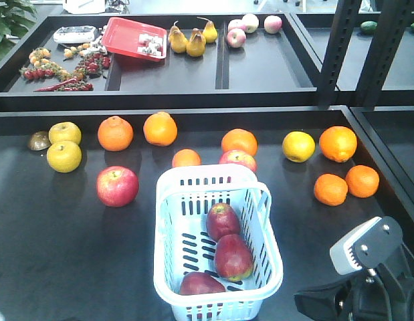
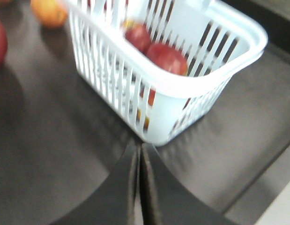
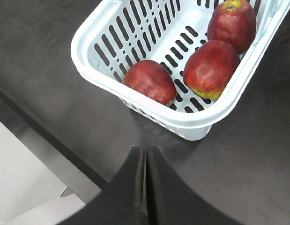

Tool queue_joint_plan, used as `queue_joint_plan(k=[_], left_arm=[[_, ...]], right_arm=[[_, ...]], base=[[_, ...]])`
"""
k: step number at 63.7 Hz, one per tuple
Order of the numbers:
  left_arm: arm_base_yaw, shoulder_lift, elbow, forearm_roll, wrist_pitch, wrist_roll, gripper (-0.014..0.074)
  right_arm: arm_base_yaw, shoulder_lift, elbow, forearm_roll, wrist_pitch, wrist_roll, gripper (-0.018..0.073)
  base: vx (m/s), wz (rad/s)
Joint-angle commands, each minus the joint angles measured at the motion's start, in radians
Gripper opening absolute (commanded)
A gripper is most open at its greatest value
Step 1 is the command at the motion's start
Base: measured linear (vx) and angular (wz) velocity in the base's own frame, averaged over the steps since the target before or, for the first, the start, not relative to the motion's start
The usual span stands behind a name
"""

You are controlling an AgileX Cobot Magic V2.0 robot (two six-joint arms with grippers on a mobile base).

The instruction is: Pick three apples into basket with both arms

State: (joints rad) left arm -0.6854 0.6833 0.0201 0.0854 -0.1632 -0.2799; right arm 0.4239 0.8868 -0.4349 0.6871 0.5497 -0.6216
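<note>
Inside basket (image 3: 196, 123), three apples (image 3: 211, 68), beyond closed fingers (image 3: 144, 164)

We see three apples (image 1: 223, 221) (image 1: 233, 257) (image 1: 200, 283) in the basket (image 1: 168, 200), one behind another on the table (image 1: 59, 254). Left of the basket lies a big apple (image 1: 117, 186); behind it, touching the rim, another apple (image 1: 238, 159). Oranges (image 1: 338, 143) lie behind and to the right. On the shelf (image 1: 260, 67) behind sit pears (image 1: 190, 39), with a tray (image 1: 120, 33) to their left
</note>
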Motion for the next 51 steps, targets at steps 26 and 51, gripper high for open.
queue_joint_plan(k=[26, 51], left_arm=[[0.299, -0.569, 0.023, -0.123, 0.033, 0.337, -0.0007], [0.570, -0.721, 0.023, -0.079, 0.119, 0.297, -0.0007]], right_arm=[[-0.001, -0.009, -0.025, 0.021, -0.023, -0.010, -0.0007], [-0.001, -0.009, -0.025, 0.021, -0.011, -0.010, -0.0007]], base=[[0.00, 0.00], [0.00, 0.00]])
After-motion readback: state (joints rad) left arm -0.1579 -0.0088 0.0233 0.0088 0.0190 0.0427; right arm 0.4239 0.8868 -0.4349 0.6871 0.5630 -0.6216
